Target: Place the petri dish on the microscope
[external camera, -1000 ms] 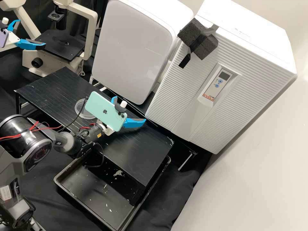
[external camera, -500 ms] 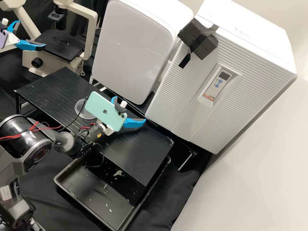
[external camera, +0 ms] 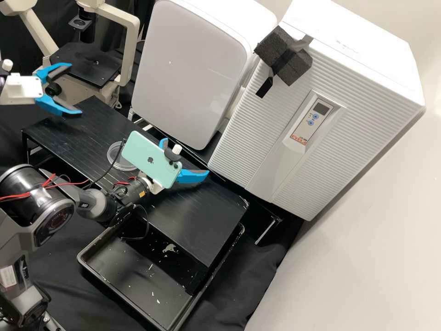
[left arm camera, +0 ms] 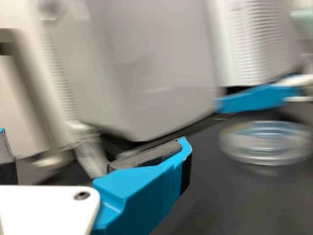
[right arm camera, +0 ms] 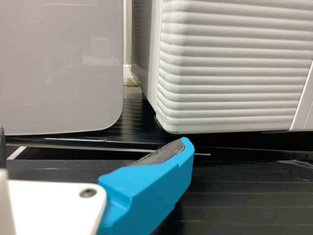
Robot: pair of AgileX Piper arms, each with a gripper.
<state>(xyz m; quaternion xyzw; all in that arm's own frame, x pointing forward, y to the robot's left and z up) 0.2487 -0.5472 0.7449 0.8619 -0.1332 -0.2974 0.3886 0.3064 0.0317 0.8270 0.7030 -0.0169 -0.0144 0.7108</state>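
Our petri dish (external camera: 117,162) sits where it was on the black surface (external camera: 193,220), partly behind the phone on the right arm. The left gripper (external camera: 74,89) has swung away from the microscope (external camera: 130,55) to above the surface's near-microscope end, so we judge the approach to the dish is starting, with pickup ahead. Its jaws are spread wide, holding nothing. The right gripper (external camera: 185,157) has kept still, jaws also apart and unloaded.
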